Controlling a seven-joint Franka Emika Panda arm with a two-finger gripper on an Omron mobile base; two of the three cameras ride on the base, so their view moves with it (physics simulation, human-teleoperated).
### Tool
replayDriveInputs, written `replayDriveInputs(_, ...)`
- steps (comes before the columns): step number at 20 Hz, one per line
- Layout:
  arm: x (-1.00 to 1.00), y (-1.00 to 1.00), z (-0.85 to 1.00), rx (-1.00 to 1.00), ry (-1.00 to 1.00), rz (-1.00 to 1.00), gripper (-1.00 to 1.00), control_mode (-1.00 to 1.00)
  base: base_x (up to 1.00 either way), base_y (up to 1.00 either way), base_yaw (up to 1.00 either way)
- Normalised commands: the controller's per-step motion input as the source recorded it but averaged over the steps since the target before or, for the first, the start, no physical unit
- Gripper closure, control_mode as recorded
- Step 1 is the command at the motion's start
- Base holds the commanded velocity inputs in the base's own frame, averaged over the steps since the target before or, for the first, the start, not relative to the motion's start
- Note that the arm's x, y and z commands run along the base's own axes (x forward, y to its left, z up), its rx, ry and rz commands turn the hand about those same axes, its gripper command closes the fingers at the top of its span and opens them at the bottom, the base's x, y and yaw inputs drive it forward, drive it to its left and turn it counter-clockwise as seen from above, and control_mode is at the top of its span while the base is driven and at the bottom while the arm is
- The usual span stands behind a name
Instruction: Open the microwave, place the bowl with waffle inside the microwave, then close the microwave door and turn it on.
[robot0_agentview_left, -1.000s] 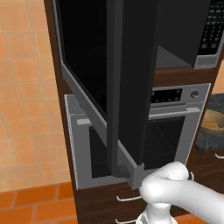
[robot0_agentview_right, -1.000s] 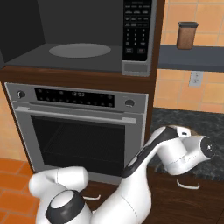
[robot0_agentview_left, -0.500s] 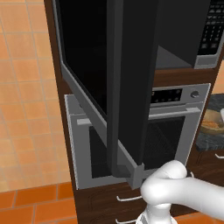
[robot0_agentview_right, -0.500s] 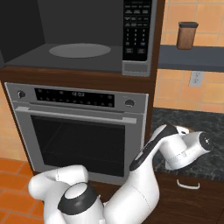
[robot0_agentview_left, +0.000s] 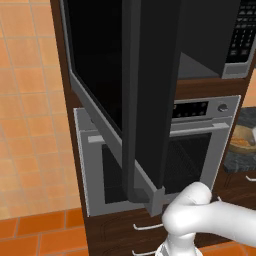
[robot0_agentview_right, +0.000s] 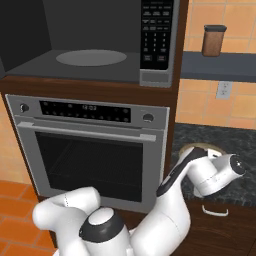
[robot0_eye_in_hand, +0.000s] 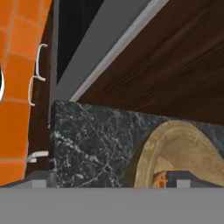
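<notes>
Two dark finger tips of my gripper (robot0_eye_in_hand: 109, 178) stand wide apart, and nothing is between them. I think the next step is to grab the bowl (robot0_eye_in_hand: 183, 153). The bowl sits right under the hand, a bit to one side, so one finger tip (robot0_eye_in_hand: 186, 178) is over its rim and the other is over bare counter (robot0_eye_in_hand: 92, 140). The bowl is round, so no side is longer; I only have to get a finger on each side of the rim. A bit of orange waffle (robot0_eye_in_hand: 160, 177) peeks out inside it. From the right base view, the hand hangs over the bowl (robot0_agentview_right: 197, 150) on the dark counter beside the oven (robot0_agentview_right: 95, 155). Up on the left, the microwave (robot0_agentview_right: 100, 45) is open. Its door (robot0_agentview_left: 150, 100) sticks out far. I will have to lift the bowl up and around the brown wall between them.
</notes>
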Motion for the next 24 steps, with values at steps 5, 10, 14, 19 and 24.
replayDriveInputs(5, 0.28, -0.05, -0.27, 0.00, 0.00, -0.14, -1.00, -1.00, 0.00, 0.00, 0.00)
replayDriveInputs(10, 0.32, -0.07, -0.16, 0.00, 0.00, -0.07, -1.00, -1.00, 0.00, 0.00, 0.00)
replayDriveInputs(14, 0.17, -0.25, -0.21, 0.00, 0.00, 0.00, -1.00, -1.00, 0.00, 0.00, 0.00)
replayDriveInputs(19, 0.13, -0.35, -0.18, 0.00, 0.00, 0.00, -1.00, -1.00, 0.00, 0.00, 0.00)
replayDriveInputs(24, 0.25, -0.11, -0.20, 0.00, 0.00, 0.00, -1.00, -1.00, 0.00, 0.00, 0.00)
